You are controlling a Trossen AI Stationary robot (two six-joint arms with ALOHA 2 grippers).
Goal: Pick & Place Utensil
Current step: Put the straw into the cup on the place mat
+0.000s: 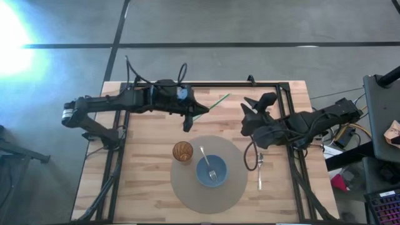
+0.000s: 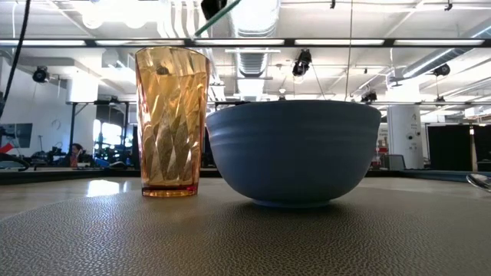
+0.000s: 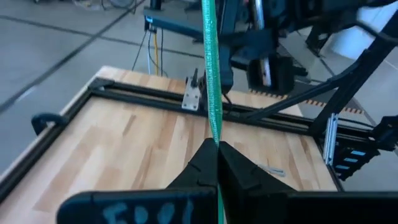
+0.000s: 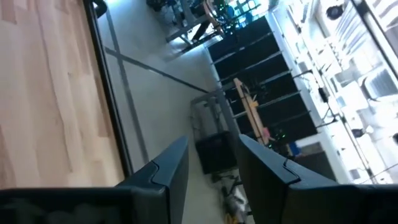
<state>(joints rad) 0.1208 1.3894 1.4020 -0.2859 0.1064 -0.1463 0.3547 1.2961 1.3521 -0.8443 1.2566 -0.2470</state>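
Slanting up from the left tool point(image 3: 217, 152), the green utensil point(image 1: 211, 104) hangs above the wooden surface point(image 1: 144, 175), pinched partway along between that tool's closed fingers. Below it a round grey mat point(image 1: 187, 187) carries an amber cup point(image 1: 182, 152) and a blue bowl point(image 1: 220, 175) holding a fork point(image 1: 207, 162). The right tool point(image 1: 256, 107) hovers beside the mat, its fingers parted and empty.

Harsh window glare (upper left), soft blur elsewhere
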